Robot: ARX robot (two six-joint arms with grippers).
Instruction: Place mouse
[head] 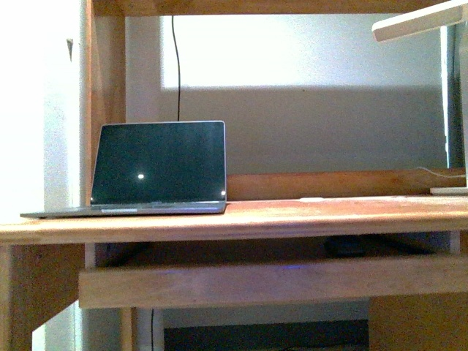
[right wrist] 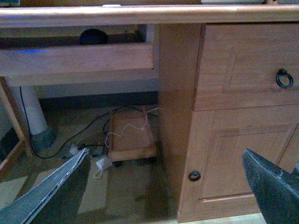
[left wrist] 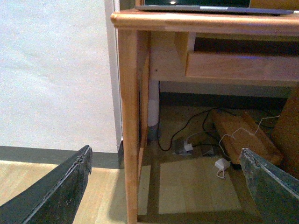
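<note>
The mouse (right wrist: 93, 36) is a small dark domed shape lying on the pull-out tray (right wrist: 74, 58) under the desktop. In the front view it shows as a dark low shape (head: 349, 245) at the tray's right end, in shadow. My right gripper (right wrist: 163, 191) is open and empty, low near the floor in front of the desk's cabinet, well below the mouse. My left gripper (left wrist: 163, 191) is open and empty, low by the desk's left leg (left wrist: 128, 116). Neither gripper shows in the front view.
An open laptop (head: 157, 168) stands at the desktop's (head: 307, 216) left. A lamp (head: 424, 22) stands at the right. Below the desk are cables, a white adapter (left wrist: 220, 164) and a wooden wheeled stand (right wrist: 131, 135). The cabinet has a drawer handle (right wrist: 284, 78) and a door knob (right wrist: 194, 176).
</note>
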